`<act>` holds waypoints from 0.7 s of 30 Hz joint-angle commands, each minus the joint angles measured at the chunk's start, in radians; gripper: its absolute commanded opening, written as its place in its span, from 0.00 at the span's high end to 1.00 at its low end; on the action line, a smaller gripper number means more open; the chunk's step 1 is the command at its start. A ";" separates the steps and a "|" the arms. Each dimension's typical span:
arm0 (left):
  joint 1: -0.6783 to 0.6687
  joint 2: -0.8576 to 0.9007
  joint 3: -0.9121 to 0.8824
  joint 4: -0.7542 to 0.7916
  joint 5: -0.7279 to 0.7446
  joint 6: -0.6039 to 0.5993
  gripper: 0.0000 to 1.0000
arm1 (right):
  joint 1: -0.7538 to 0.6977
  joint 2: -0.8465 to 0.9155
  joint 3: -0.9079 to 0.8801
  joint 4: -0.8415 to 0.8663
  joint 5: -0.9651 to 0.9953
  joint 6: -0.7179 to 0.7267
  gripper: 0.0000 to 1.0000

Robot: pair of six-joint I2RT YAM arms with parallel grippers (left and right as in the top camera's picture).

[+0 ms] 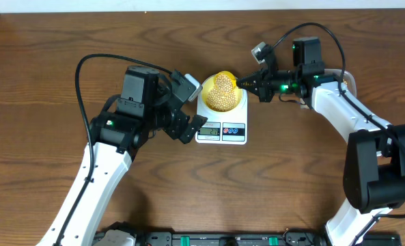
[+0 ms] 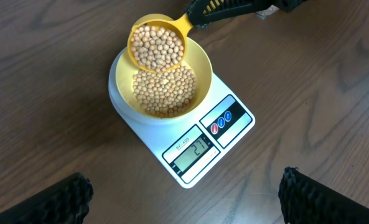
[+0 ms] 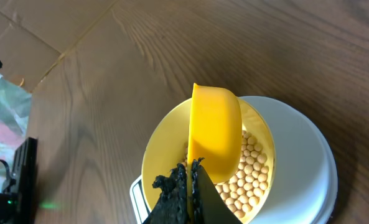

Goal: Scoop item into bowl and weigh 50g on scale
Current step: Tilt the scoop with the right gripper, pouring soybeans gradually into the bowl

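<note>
The white scale [image 1: 221, 128] sits mid-table with the pale-yellow bowl [image 2: 200, 59] on its platform. Tan beans [image 2: 165, 93] cover the bowl's bottom. My right gripper [image 1: 246, 83] is shut on the handle of a bright yellow scoop [image 2: 156, 46], which is heaped with beans and held over the bowl's far rim. The right wrist view shows the scoop's underside [image 3: 215, 137] above the beans [image 3: 249, 168], with the right gripper [image 3: 190, 171] clamped on the handle. My left gripper [image 1: 194, 106] stands open just left of the scale, nothing between its fingers [image 2: 53, 202].
The scale's lit display [image 2: 192, 149] faces the table's front edge. A crinkled plastic bag [image 3: 4, 118] and cardboard lie off to the left in the right wrist view. Both arms flank the scale closely. A black rail [image 1: 222, 239] runs along the front edge.
</note>
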 commanded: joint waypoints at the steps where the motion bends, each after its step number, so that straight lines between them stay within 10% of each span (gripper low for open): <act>1: 0.003 -0.004 -0.005 -0.001 -0.009 0.013 0.02 | 0.006 0.005 -0.001 0.002 -0.006 -0.060 0.99; 21: 0.003 -0.004 -0.005 -0.001 -0.009 0.013 0.02 | 0.006 0.005 -0.001 0.005 0.010 -0.163 0.99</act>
